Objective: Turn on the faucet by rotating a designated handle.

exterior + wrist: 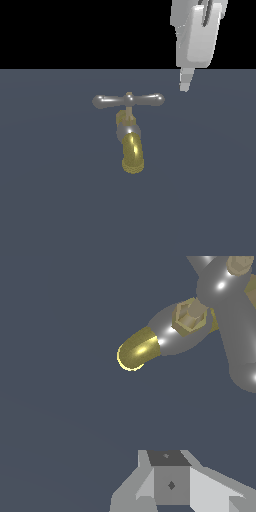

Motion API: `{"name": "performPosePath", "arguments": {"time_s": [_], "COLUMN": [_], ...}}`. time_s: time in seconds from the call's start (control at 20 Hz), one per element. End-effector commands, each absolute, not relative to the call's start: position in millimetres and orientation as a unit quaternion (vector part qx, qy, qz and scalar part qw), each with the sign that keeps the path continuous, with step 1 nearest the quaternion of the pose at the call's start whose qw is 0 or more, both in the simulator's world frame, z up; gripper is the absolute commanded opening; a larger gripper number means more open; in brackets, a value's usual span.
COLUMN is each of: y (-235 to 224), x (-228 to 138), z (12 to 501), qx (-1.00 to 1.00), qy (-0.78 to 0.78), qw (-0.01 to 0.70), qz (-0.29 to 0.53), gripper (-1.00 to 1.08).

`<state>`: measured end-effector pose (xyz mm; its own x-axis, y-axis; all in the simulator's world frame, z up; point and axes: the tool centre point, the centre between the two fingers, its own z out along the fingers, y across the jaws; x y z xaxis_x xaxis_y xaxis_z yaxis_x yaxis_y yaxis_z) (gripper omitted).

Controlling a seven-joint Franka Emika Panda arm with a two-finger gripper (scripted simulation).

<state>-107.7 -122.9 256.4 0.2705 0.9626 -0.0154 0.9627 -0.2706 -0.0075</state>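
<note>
The approach is in hand; the gripper (185,82) hangs near the far edge of the tabletop (50,200), apart from the handle (128,100), holding nothing; how wide its fingers stand I cannot tell. The faucet (132,145) stands mid-tabletop. Next it should descend to the crossbar's end and push; the arm is cut off.

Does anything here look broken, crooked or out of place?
Nothing stands out. The faucet looks intact, its handle sitting level across the stem. The gripper hangs apart from it, toward the exterior view's right.
</note>
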Motion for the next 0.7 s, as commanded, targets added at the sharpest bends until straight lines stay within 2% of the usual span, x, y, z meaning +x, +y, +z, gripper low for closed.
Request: {"name": "performPosePath", "arguments": {"time_s": [0.0, 0.65], "y": [-122.3, -111.8], "x": [-99.2, -61.9], "z": [248.1, 210.6], "qx": [0.781, 0.701], "qy": [0.625, 0.713], "qw": [0.002, 0.001], "qz": [-0.007, -0.002], "gripper": [-1.0, -1.0]}}
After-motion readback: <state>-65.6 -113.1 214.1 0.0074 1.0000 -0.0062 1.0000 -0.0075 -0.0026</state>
